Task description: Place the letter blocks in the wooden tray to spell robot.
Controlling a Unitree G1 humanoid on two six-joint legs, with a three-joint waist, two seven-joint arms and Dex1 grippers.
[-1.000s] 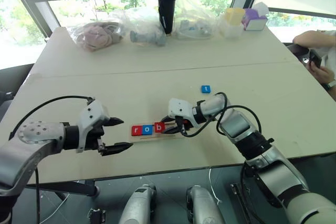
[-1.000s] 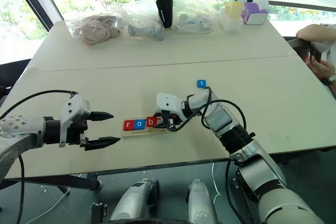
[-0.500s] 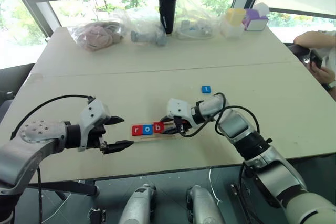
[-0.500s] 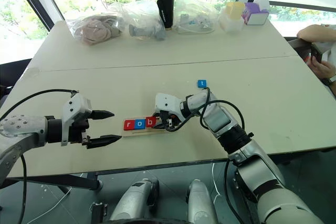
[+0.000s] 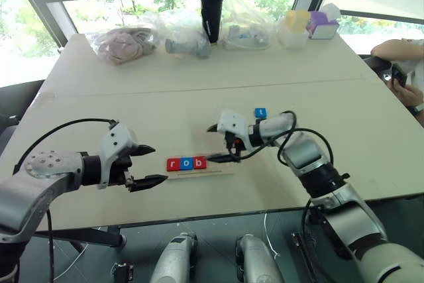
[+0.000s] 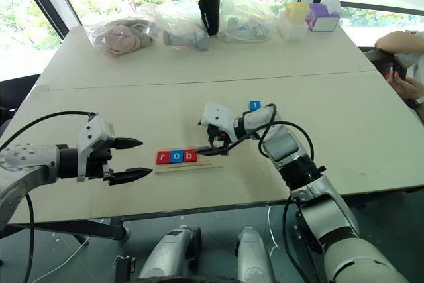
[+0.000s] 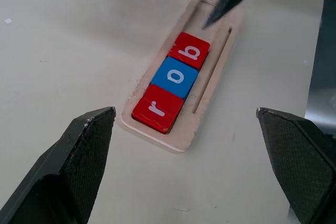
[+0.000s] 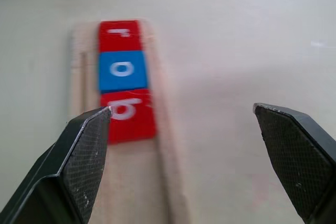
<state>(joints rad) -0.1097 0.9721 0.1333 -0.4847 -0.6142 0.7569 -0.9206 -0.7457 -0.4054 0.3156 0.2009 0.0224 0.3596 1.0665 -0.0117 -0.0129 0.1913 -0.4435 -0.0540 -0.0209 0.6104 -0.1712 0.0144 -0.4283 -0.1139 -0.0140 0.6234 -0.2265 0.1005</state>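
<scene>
Count: four letter blocks in view. Three sit in the tray (image 5: 199, 167), touching edge to edge: red r (image 5: 173, 164), blue o (image 5: 187, 163), red b (image 5: 199, 162). The fourth, a blue t (image 5: 260, 113), lies loose on the table (image 5: 99, 97), at about 1 o'clock from the tray and well apart from it. The rest of the tray's slot past the b shows bare wood.

Grippers: two. Left gripper (image 5: 147, 165) hovers at 9 o'clock of the tray, fingers spread wide, holding nothing. Right gripper (image 5: 217, 142) hangs just above the tray's bare end, at 3 o'clock of the b, fingers spread, holding nothing.

Surface: pale beige table, matte, with one seam running across it beyond the t block. Along the far edge stand a black tumbler (image 5: 211, 11), three clear plastic bags with contents (image 5: 126, 41), a yellow container (image 5: 295, 23) and a purple box (image 5: 320, 24). Windows with greenery behind. A person's arm (image 5: 397, 54) is at the far right.

Materials: the tray is light wood, long and narrow, with rounded corners, a shallow recess and a thin groove alongside the slot. The blocks are flat, glossy squares with white lowercase letters. The gripper fingers are black, tapered, with cross-hatched pads.
</scene>
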